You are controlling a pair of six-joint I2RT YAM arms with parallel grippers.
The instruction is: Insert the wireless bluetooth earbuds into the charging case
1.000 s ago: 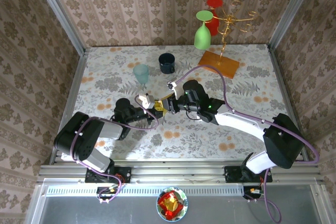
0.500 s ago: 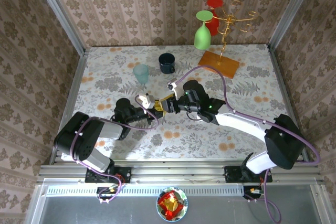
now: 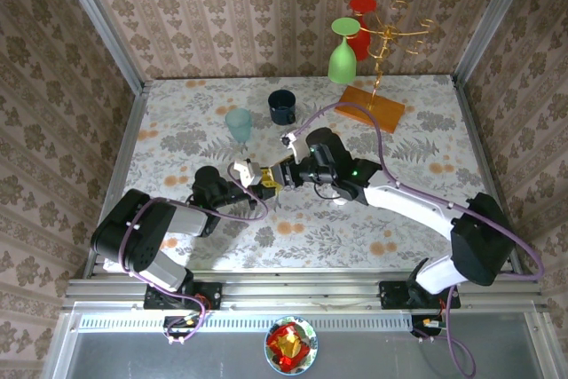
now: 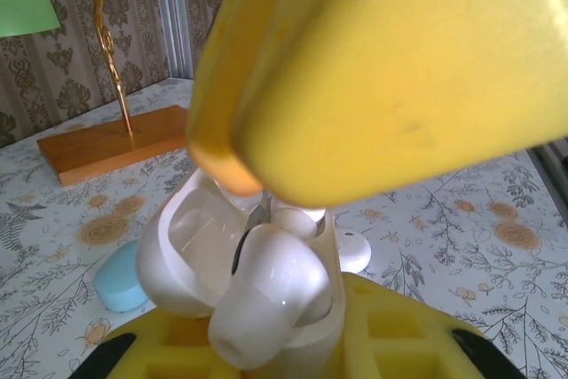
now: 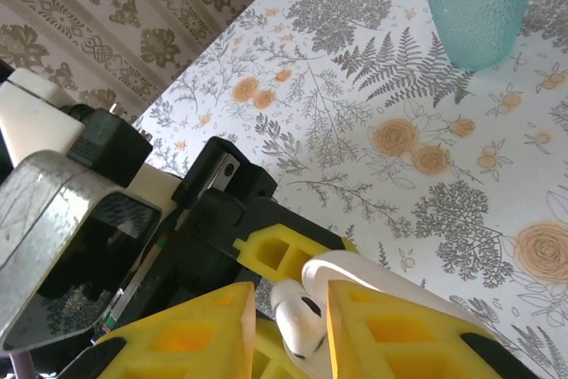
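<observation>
Your two arms meet just left of the table's (image 3: 169, 135) centre, nearer than the teal cup (image 5: 479, 2). Your left gripper (image 3: 251, 175) is clamped tight on the white charging case (image 4: 191, 250), held above the floral cloth with its lid open. Your right gripper (image 5: 293, 297) reaches in from the right, tip to tip with the left. Its yellow fingers (image 5: 390, 326) stand narrow, with a glossy white earbud (image 5: 300, 319) between them. You cannot tell from these views whether the fingers pinch the earbud or merely flank it. The earbud sits at the mouth of the case, touching its white shell. In the left wrist view one yellow finger of the right gripper looms over the open case.

A small white piece (image 4: 355, 252) and a pale blue one (image 4: 120, 279) lie on the cloth just beyond the case. Farther back stand a dark cup (image 3: 282, 106), to the right of the teal cup, and a gold wire stand (image 3: 383, 42) on a wooden base (image 3: 370, 106). The stand carries an upside-down green glass (image 3: 343, 52) and a red one (image 3: 359, 24).
</observation>
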